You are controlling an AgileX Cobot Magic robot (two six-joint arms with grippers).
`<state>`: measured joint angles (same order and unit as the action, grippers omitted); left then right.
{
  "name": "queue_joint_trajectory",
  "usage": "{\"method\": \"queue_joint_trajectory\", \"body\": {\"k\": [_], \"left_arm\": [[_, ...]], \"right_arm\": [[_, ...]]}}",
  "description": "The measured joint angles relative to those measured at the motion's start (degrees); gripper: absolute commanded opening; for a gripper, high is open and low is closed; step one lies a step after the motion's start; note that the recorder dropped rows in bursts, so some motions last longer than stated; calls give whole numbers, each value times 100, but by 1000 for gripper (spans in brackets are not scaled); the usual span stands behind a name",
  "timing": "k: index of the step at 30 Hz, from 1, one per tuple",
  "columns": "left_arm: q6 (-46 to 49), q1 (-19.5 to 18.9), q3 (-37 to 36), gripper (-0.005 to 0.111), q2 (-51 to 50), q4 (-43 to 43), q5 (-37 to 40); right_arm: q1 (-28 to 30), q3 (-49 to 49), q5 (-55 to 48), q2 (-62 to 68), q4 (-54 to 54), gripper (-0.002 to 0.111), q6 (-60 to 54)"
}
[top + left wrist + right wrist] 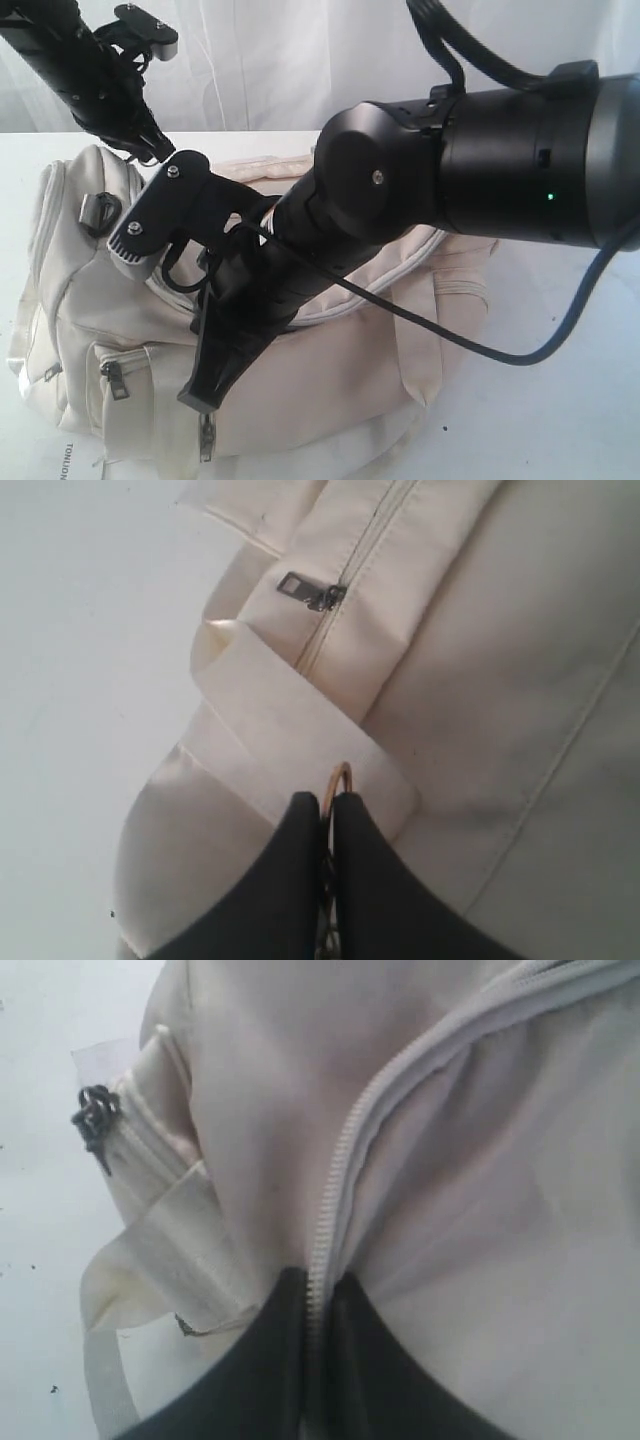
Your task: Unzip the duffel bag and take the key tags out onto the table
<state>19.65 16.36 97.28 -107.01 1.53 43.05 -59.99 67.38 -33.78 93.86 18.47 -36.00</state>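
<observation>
— Nearest the lens, the right arm is seen, black and bulky, stretched across the duffel bag. Is that agreed?

— Agreed. A cable is hung from it over the bag. The bag is laid on the white desk, towards the left of the exterior view.

— How are the jaws of the right gripper set?

— They are clenched on the main zip. Its pale teeth are run down between the two black fingers and look parted just ahead of the tips. The slider cannot be made out there.

— And the left gripper?

— Its jaws are pressed together as well, and a thin metal ring is pinched at their tips. What the ring is fixed to cannot be told. A webbing handle is folded just under it, and a dark zip pull is seen further along on a closed side zip.

— Where is that gripper placed in the exterior view?

— At the bag's upper left end, near a black strap clip.

— What is shown on the near face?

— Two pocket pulls are hung from pockets that are zipped shut.
</observation>
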Motion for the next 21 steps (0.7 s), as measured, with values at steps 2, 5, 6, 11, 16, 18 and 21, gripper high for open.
{"method": "queue_joint_trajectory", "body": {"k": [2, 5, 6, 11, 16, 18, 21], "left_arm": [[-82, 0, 0, 34, -33, 66, 46], [-110, 0, 41, 66, -46, 292, 180], [-110, 0, 88, 72, -46, 350, 282], [-119, -10, 656, 50, 83, 479, 1404], [214, -21, 1419, 47, 687, -515, 2180], [702, -21, 1351, 49, 923, -1381, 2180], [1373, 241, 933, 49, 1283, -1977, 2180]], "right_arm": [[0, 0, -38, 0, 0, 0, 0], [0, 0, -102, 0, 0, 0, 0], [0, 0, -102, 0, 0, 0, 0], [0, 0, -122, 0, 0, 20, 113], [0, 117, -733, -235, -75, 65, 248], [0, 262, -1137, -594, -436, 65, 544], [0, 346, -1805, -1304, -1524, 65, 1401]]}}
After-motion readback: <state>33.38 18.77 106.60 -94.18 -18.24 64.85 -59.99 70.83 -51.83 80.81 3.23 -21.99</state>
